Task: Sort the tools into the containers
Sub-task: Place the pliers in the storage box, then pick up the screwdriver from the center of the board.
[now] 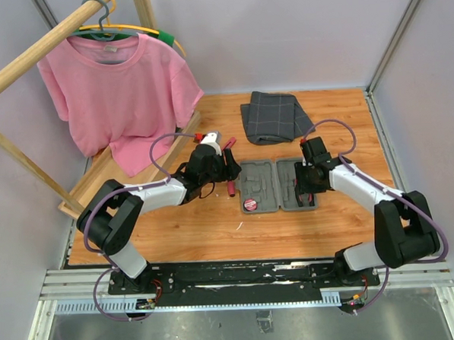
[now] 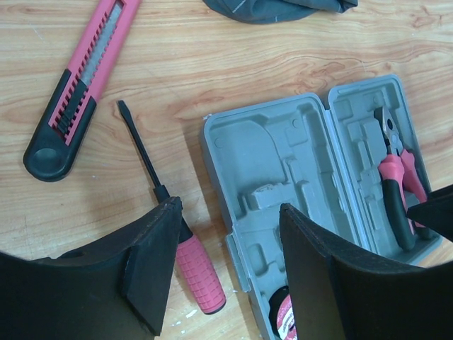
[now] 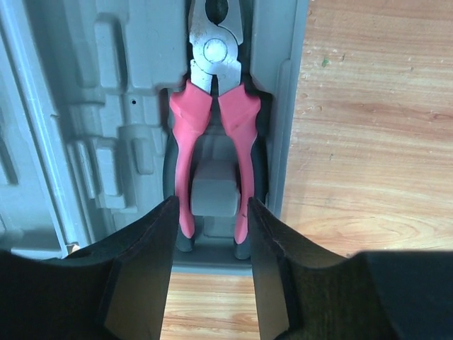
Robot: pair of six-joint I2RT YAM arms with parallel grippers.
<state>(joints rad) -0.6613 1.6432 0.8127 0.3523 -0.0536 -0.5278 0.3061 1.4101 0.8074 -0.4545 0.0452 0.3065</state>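
Two black grippers hang over a wooden table (image 1: 215, 231) inside pale walls (image 1: 296, 29). The left gripper (image 2: 226, 212) gapes wide, with a pink screwdriver (image 2: 150, 170) beneath its left finger. The right gripper (image 3: 212, 205) is parted and empty, with pink pliers (image 3: 212, 106) just ahead in the grey case (image 3: 99, 106). The label on the round red disc (image 1: 250, 204) is too small to read.

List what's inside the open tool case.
Pliers in its right half, a round pink item in its left. Other visible slots empty; the right hand hides some.

Top external: high above the near edge, looking down over the whole counter (image 1: 177, 226). Both wrist views: close, angled down; right nearest. All three share the open tool case (image 1: 262, 185).
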